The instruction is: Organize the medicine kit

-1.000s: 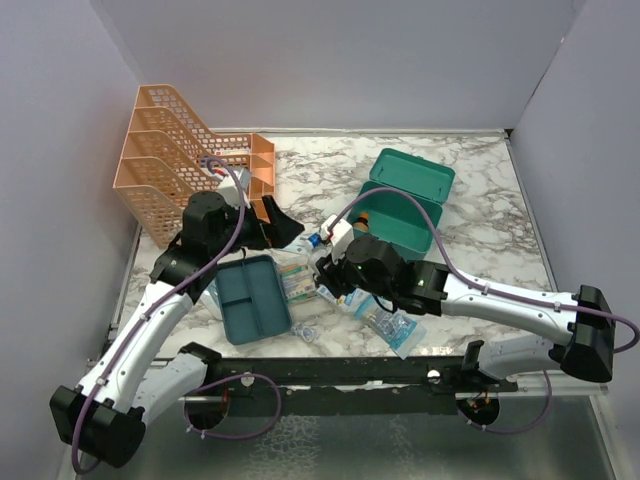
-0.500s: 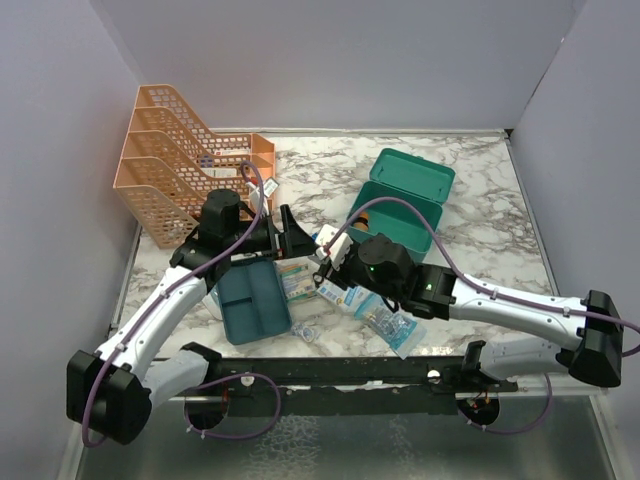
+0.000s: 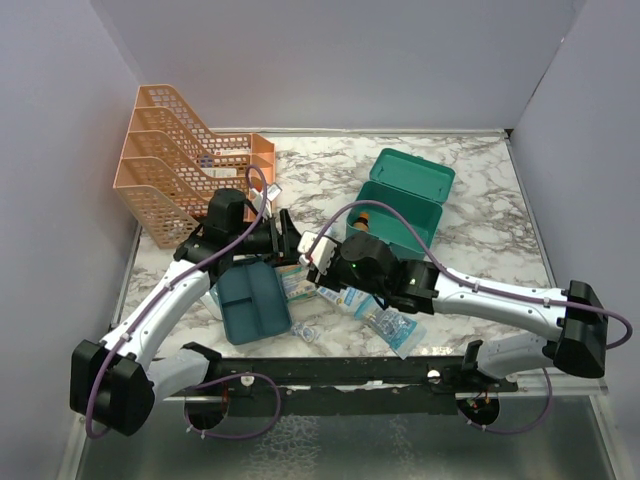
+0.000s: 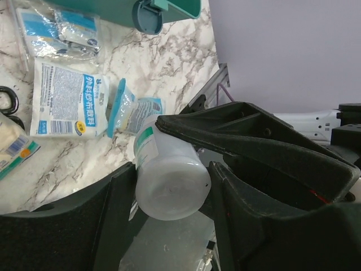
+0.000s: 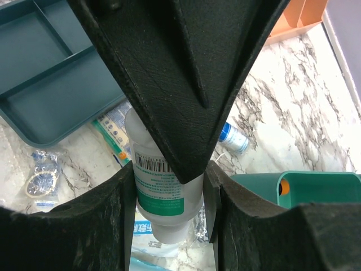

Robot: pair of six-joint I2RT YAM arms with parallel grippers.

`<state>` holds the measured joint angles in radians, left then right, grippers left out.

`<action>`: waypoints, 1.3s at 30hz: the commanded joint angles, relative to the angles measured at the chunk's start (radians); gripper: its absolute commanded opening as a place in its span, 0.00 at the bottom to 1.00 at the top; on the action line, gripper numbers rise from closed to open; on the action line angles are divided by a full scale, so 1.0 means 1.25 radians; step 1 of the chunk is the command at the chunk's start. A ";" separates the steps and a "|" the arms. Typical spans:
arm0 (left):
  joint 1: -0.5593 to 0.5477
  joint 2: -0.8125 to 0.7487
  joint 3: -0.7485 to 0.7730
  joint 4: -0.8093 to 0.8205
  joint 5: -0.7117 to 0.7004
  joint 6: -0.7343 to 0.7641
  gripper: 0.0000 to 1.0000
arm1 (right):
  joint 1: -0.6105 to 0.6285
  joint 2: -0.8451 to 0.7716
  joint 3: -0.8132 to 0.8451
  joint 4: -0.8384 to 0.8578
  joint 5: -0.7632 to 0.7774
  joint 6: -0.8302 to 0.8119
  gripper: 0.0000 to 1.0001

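Observation:
A white bottle with a green label [image 3: 313,247] hangs above the table between my two grippers. My right gripper [image 5: 169,210] is shut on the bottle [image 5: 162,189] around its body, neck pointing down. My left gripper [image 4: 172,210] is closing on the bottle [image 4: 171,186] at its base end, with both fingers at its sides. The grippers overlap, so each wrist view is partly blocked by the other's black finger. The medicine kit [image 3: 400,208], a teal box with its lid standing open, sits behind to the right; its corner shows in the wrist views [image 4: 169,7] [image 5: 318,189].
A flat teal divided tray [image 3: 252,300] lies under the left arm. Sachets and blister packs [image 3: 385,322] are strewn in front of the kit, also in the left wrist view [image 4: 62,104]. A small blue-capped vial [image 5: 232,137] lies nearby. The orange mesh rack [image 3: 180,170] stands back left.
My left gripper has swung right to the bottle held by my right gripper and is closing on its base. The right gripper shifted slightly left with the bottle.

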<state>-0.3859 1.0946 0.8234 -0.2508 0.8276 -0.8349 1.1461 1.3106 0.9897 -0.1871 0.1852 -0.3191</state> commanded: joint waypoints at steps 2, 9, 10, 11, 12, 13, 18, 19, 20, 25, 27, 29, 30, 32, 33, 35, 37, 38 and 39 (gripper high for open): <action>0.005 0.000 0.031 -0.060 -0.005 0.028 0.53 | 0.002 0.019 0.063 -0.008 0.015 0.040 0.42; 0.009 -0.034 0.017 0.030 -0.054 0.011 0.51 | 0.002 0.003 0.053 -0.004 0.045 0.112 0.68; 0.011 -0.045 0.010 0.059 -0.068 0.003 0.51 | 0.002 -0.005 0.052 -0.007 0.049 0.133 0.71; 0.013 -0.054 0.002 0.092 -0.079 -0.010 0.50 | 0.002 -0.013 0.051 -0.010 0.056 0.156 0.72; 0.014 -0.063 -0.009 0.128 -0.090 -0.022 0.50 | 0.002 -0.026 0.048 -0.011 0.067 0.185 0.73; 0.016 -0.073 -0.018 0.156 -0.109 -0.029 0.50 | 0.002 -0.040 0.045 -0.014 0.083 0.217 0.73; 0.020 -0.109 -0.048 0.266 -0.229 -0.015 0.49 | 0.002 -0.132 0.042 -0.048 0.173 0.482 0.73; 0.020 -0.120 -0.054 0.290 -0.264 -0.006 0.49 | 0.002 -0.145 0.054 -0.078 0.188 0.552 0.73; 0.020 -0.130 -0.062 0.321 -0.295 0.002 0.49 | 0.002 -0.155 0.070 -0.099 0.199 0.620 0.71; 0.020 -0.161 -0.046 0.471 -0.376 0.086 0.49 | 0.001 -0.189 0.139 -0.169 0.254 0.949 0.67; 0.020 -0.159 -0.021 0.505 -0.386 0.130 0.49 | -0.004 -0.198 0.160 -0.159 0.278 1.028 0.66; 0.020 -0.154 0.002 0.538 -0.385 0.158 0.49 | -0.016 -0.198 0.190 -0.143 0.273 1.086 0.66; 0.020 -0.151 0.014 0.553 -0.381 0.170 0.49 | -0.025 -0.190 0.211 -0.140 0.262 1.117 0.66; 0.019 -0.144 0.037 0.580 -0.372 0.183 0.49 | -0.040 -0.165 0.263 -0.144 0.233 1.177 0.65; 0.020 -0.140 0.045 0.593 -0.367 0.184 0.49 | -0.047 -0.151 0.287 -0.148 0.219 1.204 0.65; 0.020 -0.137 0.059 0.626 -0.365 0.175 0.49 | -0.067 -0.121 0.341 -0.156 0.191 1.260 0.65; 0.020 -0.134 0.066 0.662 -0.367 0.162 0.49 | -0.096 -0.093 0.381 -0.151 0.155 1.315 0.68; 0.019 -0.133 0.068 0.677 -0.368 0.156 0.49 | -0.114 -0.080 0.389 -0.125 0.128 1.328 0.66; 0.019 -0.131 0.070 0.691 -0.375 0.151 0.49 | -0.137 -0.065 0.390 -0.077 0.080 1.314 0.64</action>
<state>-0.3656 0.9253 0.8738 0.4454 0.3874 -0.6472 1.0512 1.1629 1.4197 -0.3614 0.4267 1.1629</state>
